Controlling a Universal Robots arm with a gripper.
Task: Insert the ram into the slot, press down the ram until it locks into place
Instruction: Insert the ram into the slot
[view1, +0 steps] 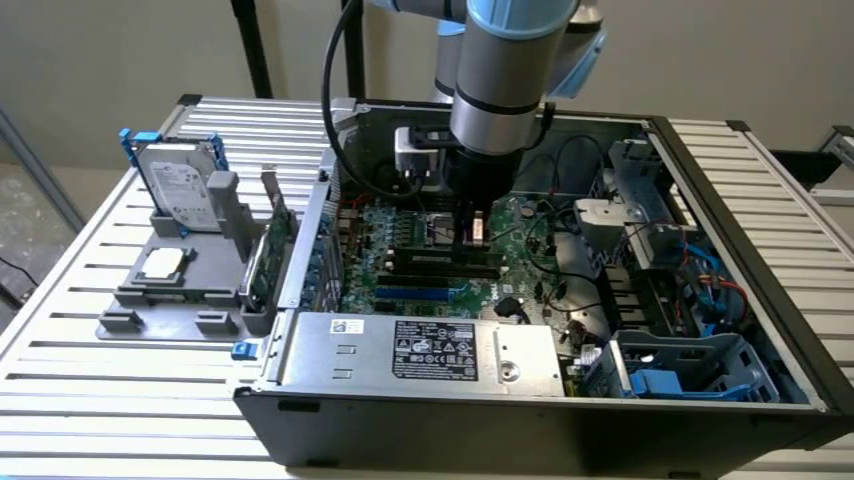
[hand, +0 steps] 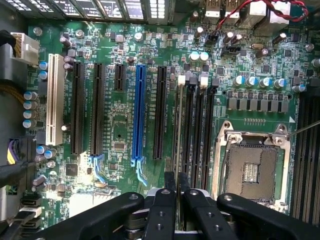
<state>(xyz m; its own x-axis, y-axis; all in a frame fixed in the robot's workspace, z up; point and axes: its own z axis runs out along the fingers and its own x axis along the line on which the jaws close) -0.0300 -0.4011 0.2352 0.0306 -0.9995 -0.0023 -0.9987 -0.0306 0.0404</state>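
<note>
Green ram (hand: 178, 130) stands on edge in black slot (hand: 182, 100), beside empty neighbour slots (hand: 197, 125), between blue slot (hand: 138, 115) and CPU socket (hand: 252, 167). My gripper (hand: 177, 180) clenched on ram's top edge.

My judgement for this step:
- press straight down
- keep stick upright
- even load, so white end clips (hand: 181, 79) snap in
- tilt risks bent contacts

Can't tell if clips latched.

Writing: power supply label (view1: 447, 352) and hard drive label (view1: 180, 190) carry print, too small to read.
</note>
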